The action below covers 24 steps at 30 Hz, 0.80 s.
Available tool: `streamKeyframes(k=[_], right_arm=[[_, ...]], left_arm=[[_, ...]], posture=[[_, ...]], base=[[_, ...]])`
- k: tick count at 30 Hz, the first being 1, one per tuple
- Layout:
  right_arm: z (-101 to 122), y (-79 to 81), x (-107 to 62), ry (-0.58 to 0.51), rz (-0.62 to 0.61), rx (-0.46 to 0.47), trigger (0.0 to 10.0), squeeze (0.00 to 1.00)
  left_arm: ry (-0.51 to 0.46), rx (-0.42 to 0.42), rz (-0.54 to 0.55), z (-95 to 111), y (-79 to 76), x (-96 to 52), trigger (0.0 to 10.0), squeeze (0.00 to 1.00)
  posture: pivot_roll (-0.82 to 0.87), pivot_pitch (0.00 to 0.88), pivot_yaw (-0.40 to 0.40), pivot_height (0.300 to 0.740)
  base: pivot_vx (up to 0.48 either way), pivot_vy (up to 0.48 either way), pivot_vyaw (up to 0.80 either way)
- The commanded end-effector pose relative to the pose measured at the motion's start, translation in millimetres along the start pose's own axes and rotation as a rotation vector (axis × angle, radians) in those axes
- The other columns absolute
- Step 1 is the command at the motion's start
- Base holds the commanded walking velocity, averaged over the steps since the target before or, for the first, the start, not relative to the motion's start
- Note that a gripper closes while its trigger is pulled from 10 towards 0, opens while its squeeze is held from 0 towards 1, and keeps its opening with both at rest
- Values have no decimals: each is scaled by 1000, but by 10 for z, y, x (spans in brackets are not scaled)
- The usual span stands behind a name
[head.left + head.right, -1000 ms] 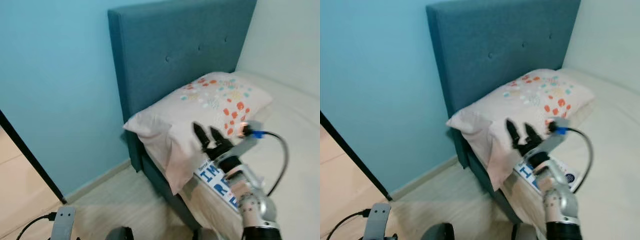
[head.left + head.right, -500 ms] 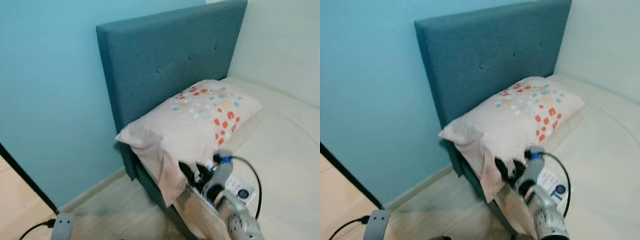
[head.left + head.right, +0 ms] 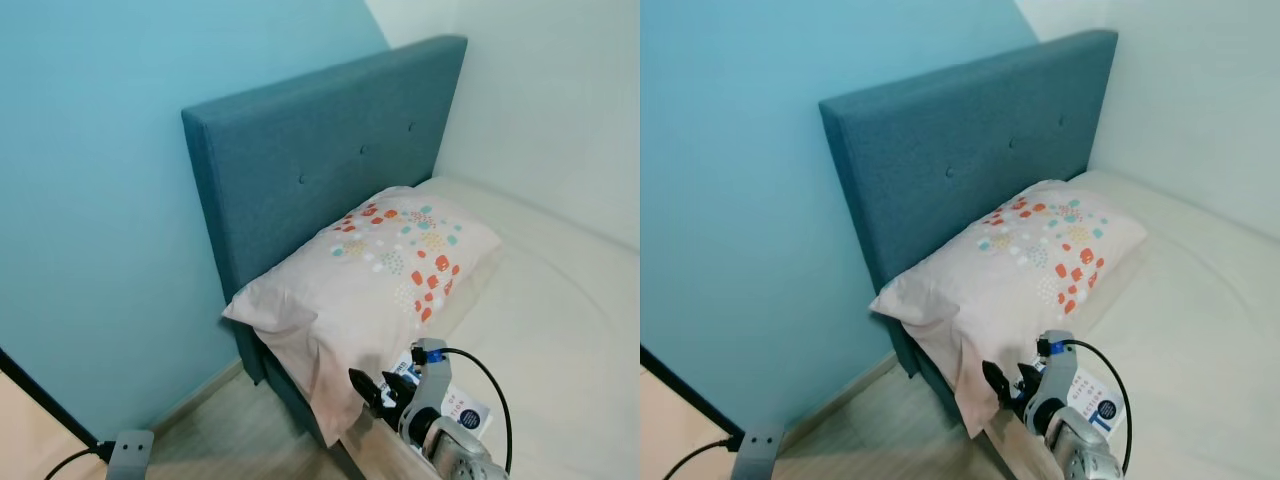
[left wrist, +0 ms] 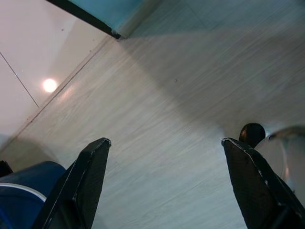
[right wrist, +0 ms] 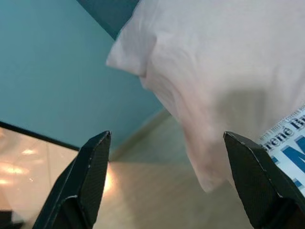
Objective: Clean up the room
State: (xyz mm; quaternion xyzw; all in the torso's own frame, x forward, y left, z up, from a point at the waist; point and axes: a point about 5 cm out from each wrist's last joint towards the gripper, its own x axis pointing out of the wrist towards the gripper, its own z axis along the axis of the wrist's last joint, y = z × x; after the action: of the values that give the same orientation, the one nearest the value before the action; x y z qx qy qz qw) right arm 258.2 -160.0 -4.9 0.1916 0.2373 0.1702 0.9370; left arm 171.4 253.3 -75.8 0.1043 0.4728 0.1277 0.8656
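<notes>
Your right gripper (image 3: 378, 390) sits low at about 5 o'clock in the head view, fingers spread apart and holding nothing, its tips just off the drooping corner of the pillow (image 3: 375, 265). Right beside its wrist, toward 4 o'clock, a book with blue lettering lies on the mattress (image 3: 560, 330), partly tucked under the pillow's near edge (the wrist camera catches the same blue print (image 5: 290, 152) at the edge of its frame). The pillow, pale with orange and teal spots, leans against the blue headboard (image 3: 310, 150) up at 12 o'clock, and one corner hangs over the side of the bed. Your left gripper (image 4: 164, 186) hangs with its fingers wide apart over bare wood-look floor (image 4: 162, 109). A grey part of your left arm, with a black cable, shows at 7 o'clock, near the blue wall (image 3: 90, 200).
</notes>
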Motion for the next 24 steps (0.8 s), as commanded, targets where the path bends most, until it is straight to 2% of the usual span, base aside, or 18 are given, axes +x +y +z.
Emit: streamKeyframes(k=[1, 4, 9, 10, 15, 16, 17, 19, 20, 21, 23, 24], right_arm=[[-72, -39, -19, 24, -9, -10, 10000, 0], [-143, -126, -55, 49, -46, -6, 10000, 0], [-286, -235, -128, 101, -137, 3, 10000, 0], [-375, -298, -180, 138, -199, 9, 10000, 0], [-446, -344, -225, 167, -244, 12, 10000, 0], [-590, -412, -323, 217, -324, 34, 10000, 0], [-590, -412, -323, 217, -324, 34, 10000, 0], [-879, -513, -543, 313, -461, 89, 10000, 0], [-879, -513, -543, 313, -461, 89, 10000, 0], [-1025, -542, -665, 363, -517, 117, 10000, 0], [-1025, -542, -665, 363, -517, 117, 10000, 0], [-1145, -555, -768, 407, -554, 133, 10000, 0]], left_arm=[[36, 3, -8, -77, -51, -11, 10000, 0], [31, 15, -13, -68, -55, -11, 10000, 0], [30, 40, -21, -76, -43, -11, 10000, 0], [32, 45, -23, -85, -40, -12, 10000, 0], [33, 48, -24, -92, -38, -14, 10000, 0], [36, 55, -31, -109, -74, -19, 10000, 0], [36, 55, -31, -109, -74, -19, 10000, 0], [45, 60, -49, -127, -186, -32, 10000, 0], [45, 60, -49, -127, -186, -32, 10000, 0], [50, 57, -60, -117, -270, -39, 10000, 0], [50, 57, -60, -117, -270, -39, 10000, 0], [54, 46, -70, -98, -347, -45, 10000, 0]], posture=[[28, 0, -23, 716], [28, 0, -23, 731], [28, 0, -23, 740], [31, 0, -24, 740], [31, 0, -25, 740], [33, 0, -28, 740], [33, 0, -28, 740], [31, 0, -31, 740], [31, 0, -31, 740], [30, 0, -31, 740], [30, 0, -31, 740], [29, 0, -31, 740]], base=[[-480, 0, 0], [-432, 0, 0], [0, 0, 0], [0, 0, 0], [0, 0, 0], [0, 0, 0], [0, 0, 0], [0, 0, 0], [0, 0, 0], [0, 0, 0], [0, 0, 0], [0, 0, 0]])
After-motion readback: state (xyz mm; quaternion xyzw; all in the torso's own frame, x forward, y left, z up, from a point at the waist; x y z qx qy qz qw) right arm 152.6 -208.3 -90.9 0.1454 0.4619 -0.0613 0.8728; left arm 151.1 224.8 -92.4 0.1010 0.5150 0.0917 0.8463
